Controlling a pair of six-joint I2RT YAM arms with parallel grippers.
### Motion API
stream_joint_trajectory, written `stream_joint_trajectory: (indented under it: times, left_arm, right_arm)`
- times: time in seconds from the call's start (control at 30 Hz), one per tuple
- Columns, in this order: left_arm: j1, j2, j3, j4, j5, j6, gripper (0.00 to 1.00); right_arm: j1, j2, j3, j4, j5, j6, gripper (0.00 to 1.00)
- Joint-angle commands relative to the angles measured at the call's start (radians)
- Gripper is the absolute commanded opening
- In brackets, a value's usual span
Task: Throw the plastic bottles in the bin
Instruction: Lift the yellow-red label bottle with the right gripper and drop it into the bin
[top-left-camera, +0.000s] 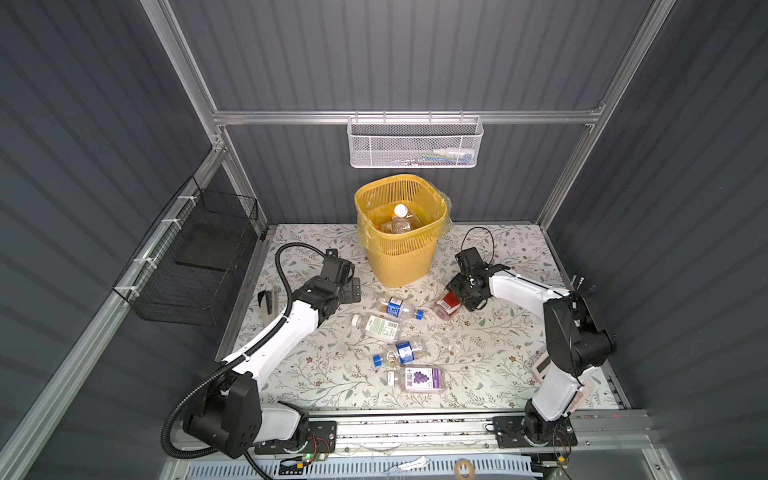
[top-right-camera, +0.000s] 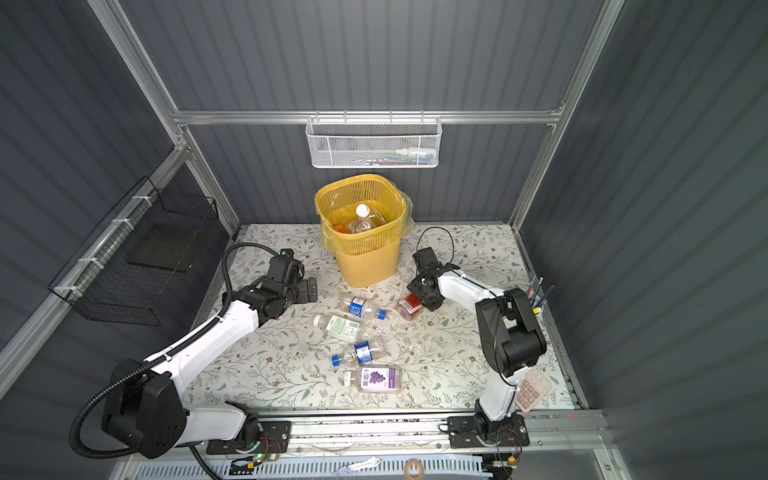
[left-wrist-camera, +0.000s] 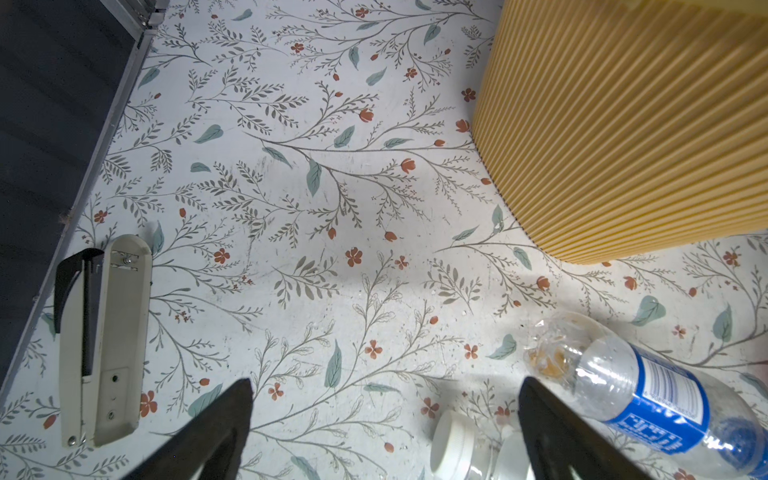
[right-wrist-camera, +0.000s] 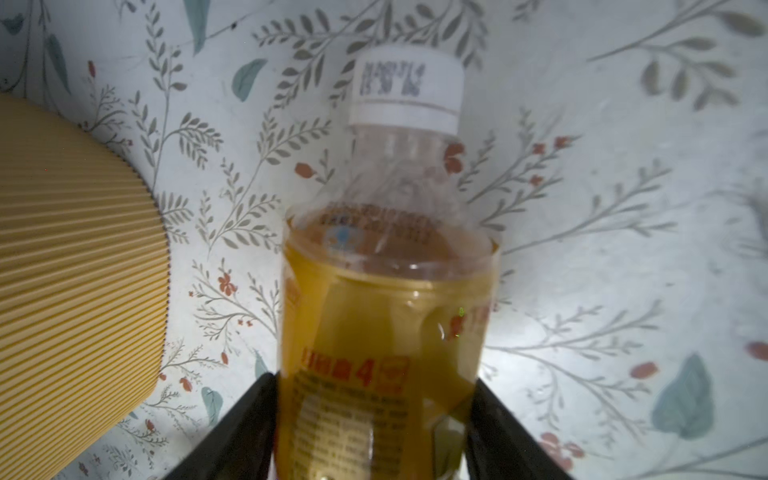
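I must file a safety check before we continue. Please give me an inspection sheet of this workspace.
Surface: floral table top, no spill seen.
Job's things: five plastic bottles lie on it; bin stands behind, bottles inside.
Clutter: stapler, calculator.
Grippers: left gripper open, empty; right gripper flanks red-label bottle, firm grip unclear.
Cables: black hose on left arm; thin cable loop above right wrist.
Surroundings: white mesh basket, black wire basket on walls.
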Motion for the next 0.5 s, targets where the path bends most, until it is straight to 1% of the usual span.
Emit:
stream_joint_trajectory:
  times: [0.0,0.13,0.27,0.37,0.47]
  left_arm:
    - [0.006,0.01,0.017,0.015,0.013,-0.002,1.0]
    - [0.006,0.012,0.013,0.019,0.014,-0.005,1.0]
    - [0.006,0.01,0.005,0.021,0.013,-0.006,1.0]
    - [0.006,0.01,0.0,0.024,0.011,-0.007,1.0]
    - [0.006,0.01,-0.003,0.026,0.008,-0.01,1.0]
  right_arm:
    - [-0.012,-0.009,-0.005,-0.063,0.014,-0.085,0.79]
    - [-0.011,0.018,0.044,-0.126,0.018,-0.17,0.89]
    - [-0.012,0.062,0.091,-0.171,0.004,-0.228,0.94]
    - [-0.007,0.08,0.109,-0.179,-0.009,-0.248,0.93]
    - [0.002,0.096,0.127,-0.189,-0.005,-0.27,0.9]
